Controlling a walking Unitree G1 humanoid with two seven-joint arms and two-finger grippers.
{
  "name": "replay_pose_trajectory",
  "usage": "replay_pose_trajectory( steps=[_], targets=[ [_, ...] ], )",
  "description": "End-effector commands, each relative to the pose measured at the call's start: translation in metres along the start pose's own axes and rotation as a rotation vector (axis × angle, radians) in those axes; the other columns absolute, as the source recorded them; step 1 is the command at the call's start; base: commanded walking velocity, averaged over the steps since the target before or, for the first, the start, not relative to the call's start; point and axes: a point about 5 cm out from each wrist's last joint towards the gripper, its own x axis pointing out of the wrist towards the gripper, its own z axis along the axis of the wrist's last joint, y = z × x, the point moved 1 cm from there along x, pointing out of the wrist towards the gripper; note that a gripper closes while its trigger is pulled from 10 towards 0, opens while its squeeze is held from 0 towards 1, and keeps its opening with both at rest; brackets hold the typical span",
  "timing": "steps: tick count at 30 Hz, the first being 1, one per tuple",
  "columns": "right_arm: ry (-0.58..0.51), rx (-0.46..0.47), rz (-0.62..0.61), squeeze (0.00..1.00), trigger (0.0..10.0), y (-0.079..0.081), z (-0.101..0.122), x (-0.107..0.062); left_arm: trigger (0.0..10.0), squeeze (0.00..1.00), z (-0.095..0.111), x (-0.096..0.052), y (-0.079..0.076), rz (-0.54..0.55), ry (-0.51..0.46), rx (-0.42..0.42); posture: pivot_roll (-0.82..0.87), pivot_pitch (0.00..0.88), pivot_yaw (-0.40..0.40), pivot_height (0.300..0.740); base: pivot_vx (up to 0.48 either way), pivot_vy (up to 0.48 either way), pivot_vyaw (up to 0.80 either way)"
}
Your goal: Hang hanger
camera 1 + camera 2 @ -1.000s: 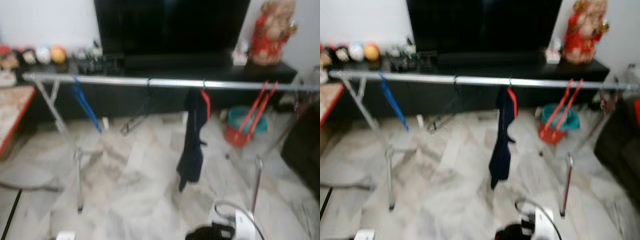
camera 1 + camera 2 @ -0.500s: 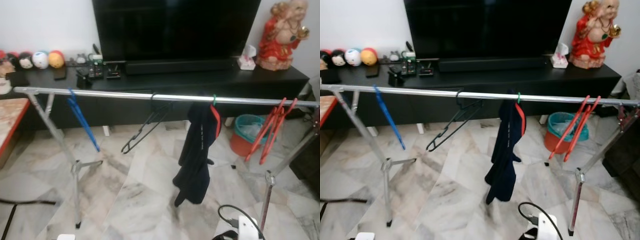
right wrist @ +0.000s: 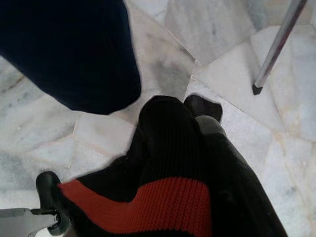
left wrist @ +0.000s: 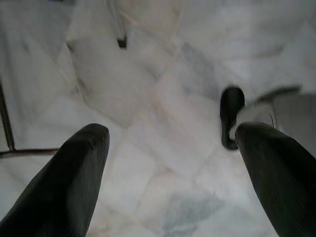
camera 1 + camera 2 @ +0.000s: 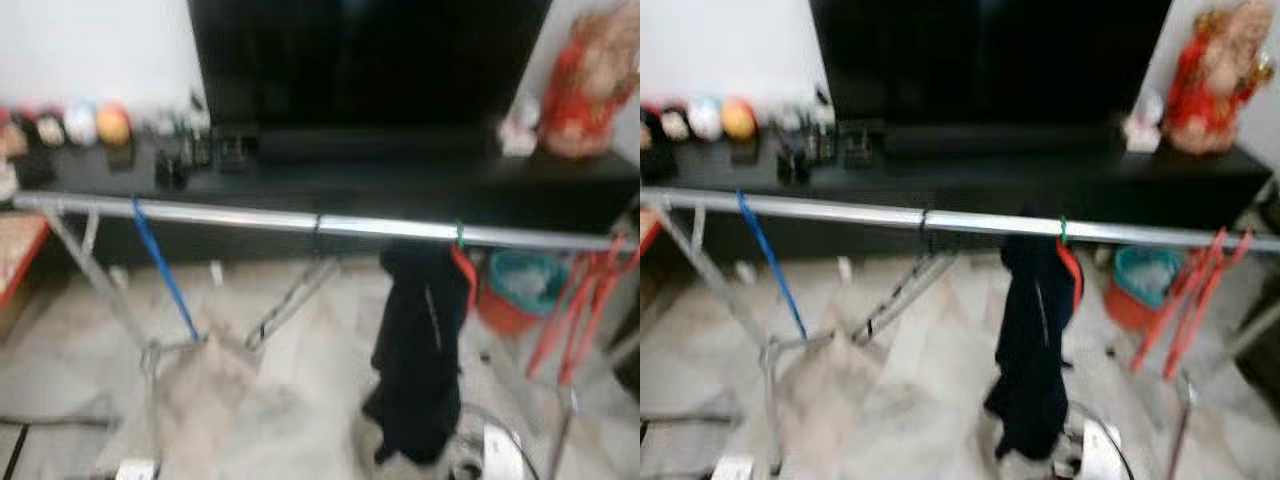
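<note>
While the head camera is blurred, the left eye view is read only roughly: a long silver metal rail (image 5: 250, 217) of a clothes rack runs across the room in front of a black TV console (image 5: 400, 185). On the rail a thin blue plastic hanger (image 5: 160, 265) is hung near the left end. A black wire hanger (image 5: 295, 300) is hung at the middle, and a dark navy garment with red trim (image 5: 420, 350) beside it on a green hook (image 5: 460, 236). A bunch of red plastic hangers (image 5: 575, 310) is hung at the right end. Fine detail of the hooks is lost to blur.

The right eye view is given no separate account, as the same scene is shown.

In the left wrist view the left gripper (image 4: 173, 132) is seen with its two black fingers (image 4: 74, 177) spread wide apart. Nothing is held between them, and it is pointed at the grey-white marble floor (image 4: 163, 64).

In the right wrist view a black knitted cloth with a red band (image 3: 168, 197) is draped over the right gripper (image 3: 200, 116). Whether that gripper is clamped cannot be told. Whether a hanger sits inside the cloth is hidden. A silver rack leg (image 3: 276, 44) is seen beyond it.

A hanger is judged light, stiff and thin, and easily swung. It is best taken at the neck just under the hook, so the hook is left free for the rail. Soft knit on it is judged likely to slide off if tilted.
</note>
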Motion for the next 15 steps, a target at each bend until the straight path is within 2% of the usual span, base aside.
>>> replay_pose_trajectory(
  steps=[1,8,15],
  targets=[
    [0.013,-0.005,-0.021,0.0,10.0,-0.0084,-0.006,-0.0009,10.0,0.0,-0.009,-0.001,-0.0032,-0.009,0.025,-0.001,0.05,0.0,-0.009,0.74,0.0,0.0,0.0],
    [0.018,-0.015,-0.02,0.0,10.0,-0.0103,-0.007,-0.001,10.0,0.0,-0.0088,-0.001,-0.0028,-0.007,0.022,0.005,0.05,0.0,-0.01,0.74,0.0,0.0,0.0],
    [0.021,-0.011,-0.027,0.0,10.0,-0.0146,-0.0071,-0.0011,10.0,0.0,-0.0037,-0.001,-0.0025,-0.003,-0.022,0.027,0.06,0.0,-0.007,0.74,0.0,0.0,0.0]
  ],
)
